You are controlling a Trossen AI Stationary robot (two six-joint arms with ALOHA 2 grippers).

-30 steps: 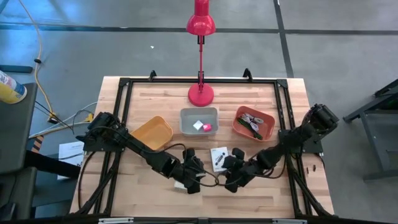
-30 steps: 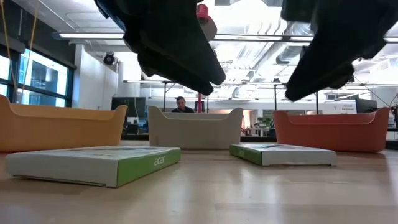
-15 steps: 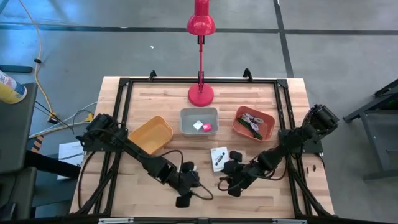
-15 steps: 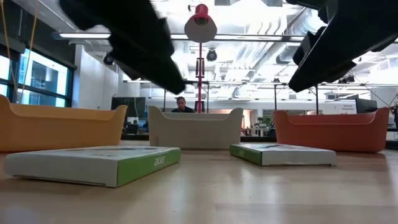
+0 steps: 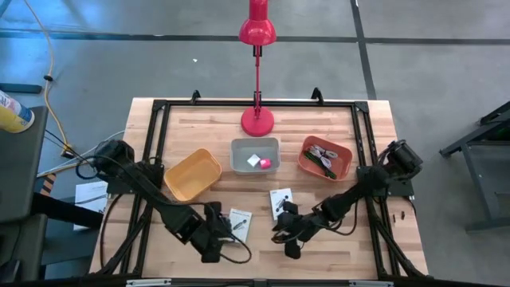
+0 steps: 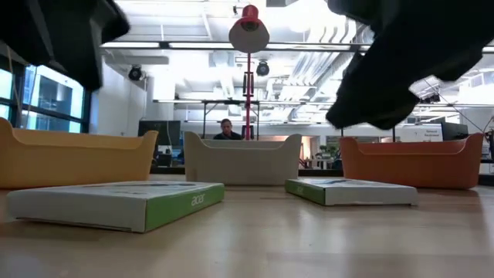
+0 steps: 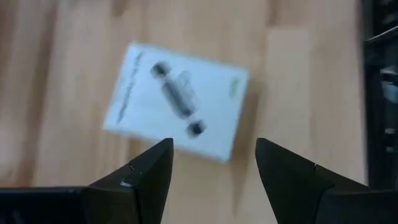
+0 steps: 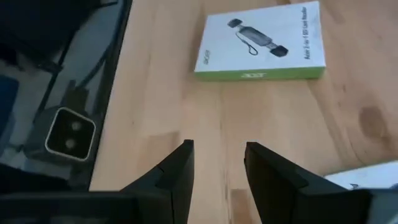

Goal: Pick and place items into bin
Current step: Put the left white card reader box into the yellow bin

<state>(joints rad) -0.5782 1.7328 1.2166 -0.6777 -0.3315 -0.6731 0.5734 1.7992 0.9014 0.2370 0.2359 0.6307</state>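
Two white boxes [image 5: 240, 222] [image 5: 280, 202] lie on the desk [image 5: 319, 127], just ahead of both arms' spread, empty fingers [image 7: 149, 171] [image 8: 177, 168], which have pulled back; neither box is picked yet.

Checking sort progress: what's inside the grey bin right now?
High view shows the grey bin holding a pink cube and a white cube. In the low view its wall hides the contents, so anything flat beneath them can't be ruled out.

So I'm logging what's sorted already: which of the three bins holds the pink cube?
The grey bin in the middle, in front of the lamp base, holds the pink cube. The yellow bin looks empty; the orange bin holds other items.
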